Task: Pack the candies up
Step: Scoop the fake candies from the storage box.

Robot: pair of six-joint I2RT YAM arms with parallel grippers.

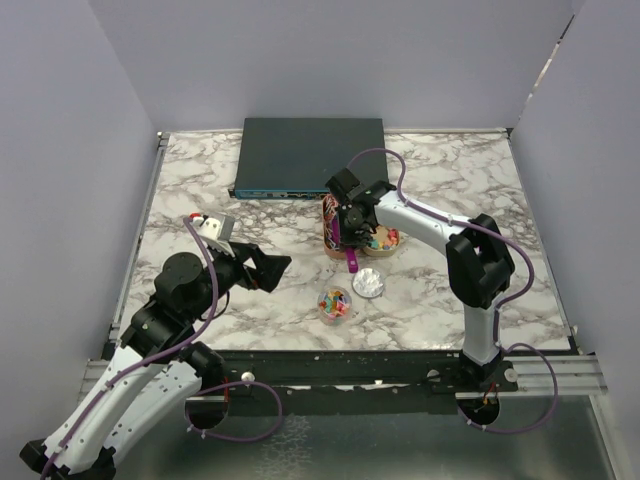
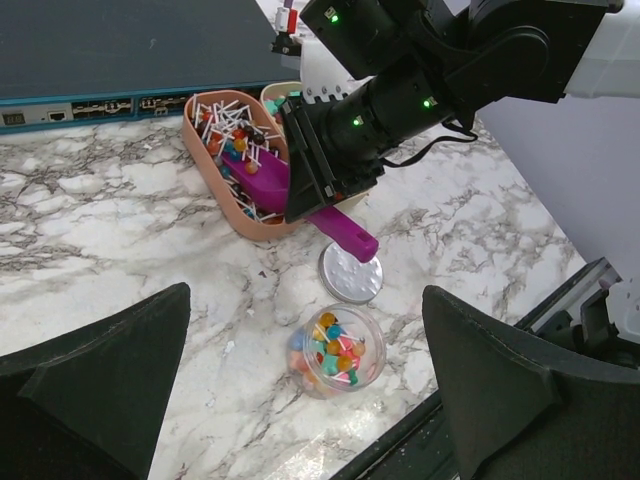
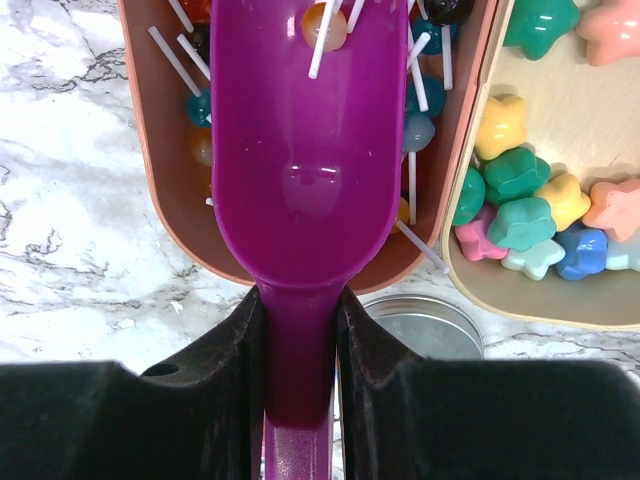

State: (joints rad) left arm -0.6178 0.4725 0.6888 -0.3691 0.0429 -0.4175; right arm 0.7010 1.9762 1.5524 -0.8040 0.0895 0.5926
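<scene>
Candies (image 2: pixel 333 348) part-fill the open jar (image 2: pixel 372 378) near the table's near edge, with its lid (image 2: pixel 350 272) just beyond. More lie in the peach tray (image 3: pixel 160 180) farther back. The right gripper (image 3: pixel 298 312) is clamped on the purple scoop (image 3: pixel 300 150) handle, bowl down in that tray — one sweet rests at its far end. Best to push deeper, then lift level so nothing rolls off. The left gripper (image 1: pixel 266 270) hangs spread wide at the left, well apart. The star tray (image 3: pixel 560 312) crowds the right side — bare marble lies left, and the dark box (image 1: pixel 310 155) is just beyond.

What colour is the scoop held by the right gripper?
Purple scoop, clearest in the right wrist view.
</scene>
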